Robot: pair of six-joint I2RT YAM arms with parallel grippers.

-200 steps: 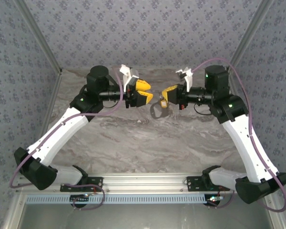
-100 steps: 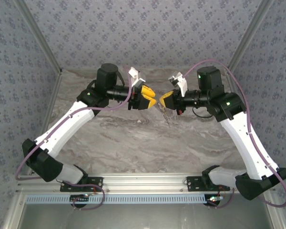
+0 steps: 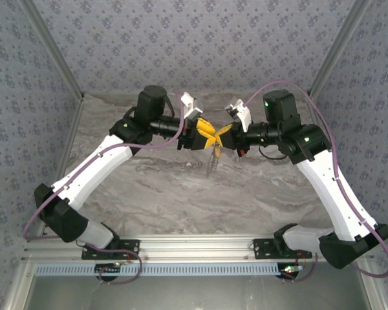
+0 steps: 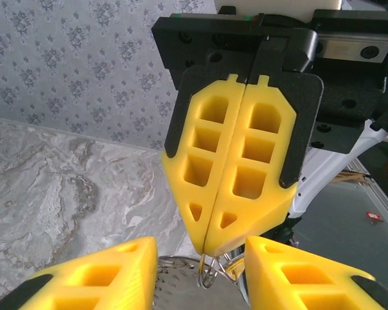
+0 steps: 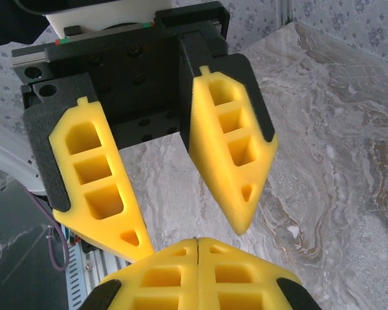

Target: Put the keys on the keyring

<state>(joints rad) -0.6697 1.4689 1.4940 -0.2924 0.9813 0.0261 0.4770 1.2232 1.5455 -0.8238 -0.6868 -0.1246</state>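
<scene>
Yellow foam pads of the right gripper are pressed flat together, pinched on the top of the keyring, whose thin grey wire hangs from their tips. The left gripper meets it tip to tip with its jaws parted, one finger on either side of the hanging ring. Whether they touch it cannot be told, nor whether a key is on the loop. Both arms arch inward above the grey marbled table.
</scene>
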